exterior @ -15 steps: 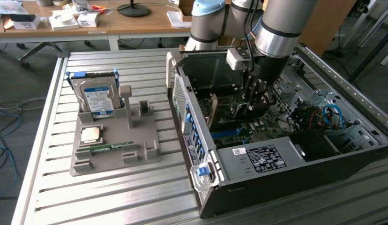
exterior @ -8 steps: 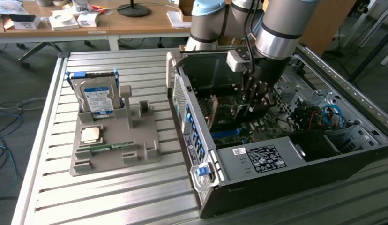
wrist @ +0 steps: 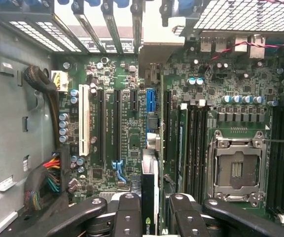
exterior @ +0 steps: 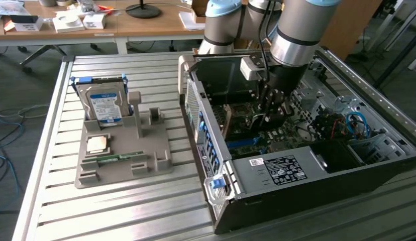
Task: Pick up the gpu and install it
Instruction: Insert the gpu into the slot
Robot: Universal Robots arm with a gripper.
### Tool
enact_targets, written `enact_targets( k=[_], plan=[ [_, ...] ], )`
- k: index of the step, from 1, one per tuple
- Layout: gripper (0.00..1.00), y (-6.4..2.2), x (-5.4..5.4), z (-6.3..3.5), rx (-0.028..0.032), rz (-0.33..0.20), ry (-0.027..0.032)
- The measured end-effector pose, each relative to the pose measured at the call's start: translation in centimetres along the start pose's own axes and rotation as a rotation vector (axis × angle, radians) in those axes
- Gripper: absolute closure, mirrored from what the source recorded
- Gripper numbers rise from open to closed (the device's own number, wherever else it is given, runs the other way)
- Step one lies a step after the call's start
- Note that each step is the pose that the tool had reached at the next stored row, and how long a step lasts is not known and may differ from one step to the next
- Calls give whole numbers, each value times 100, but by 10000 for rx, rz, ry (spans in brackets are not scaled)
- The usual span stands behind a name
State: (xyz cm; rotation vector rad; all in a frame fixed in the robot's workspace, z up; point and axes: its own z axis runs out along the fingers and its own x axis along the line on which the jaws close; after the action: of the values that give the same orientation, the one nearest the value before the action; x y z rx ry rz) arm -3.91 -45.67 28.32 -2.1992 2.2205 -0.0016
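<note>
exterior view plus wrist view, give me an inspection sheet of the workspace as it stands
surface: slatted metal table bearing a grey fixture and an open computer case
job's things: gpu held edge-on over the motherboard slots inside the case; whether it is seated cannot be told
clutter: hard drive, CPU and RAM stick sitting in the fixture
grippers: gripper inside the case, fingers shut on the gpu
cables: multicoloured wire bundle beside the motherboard; blue cable in the case; floor cables at the exterior view's left
surroundings: wooden desk with small boxes beyond the table
</note>
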Motion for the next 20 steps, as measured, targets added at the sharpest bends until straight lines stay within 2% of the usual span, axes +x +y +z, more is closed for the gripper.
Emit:
enact_targets(
  k=[7, 20],
  plan=[
    [73, 55, 4, 13, 26, -14, -4],
    [73, 102, 26, 113, 41, -32, -1]
  ],
)
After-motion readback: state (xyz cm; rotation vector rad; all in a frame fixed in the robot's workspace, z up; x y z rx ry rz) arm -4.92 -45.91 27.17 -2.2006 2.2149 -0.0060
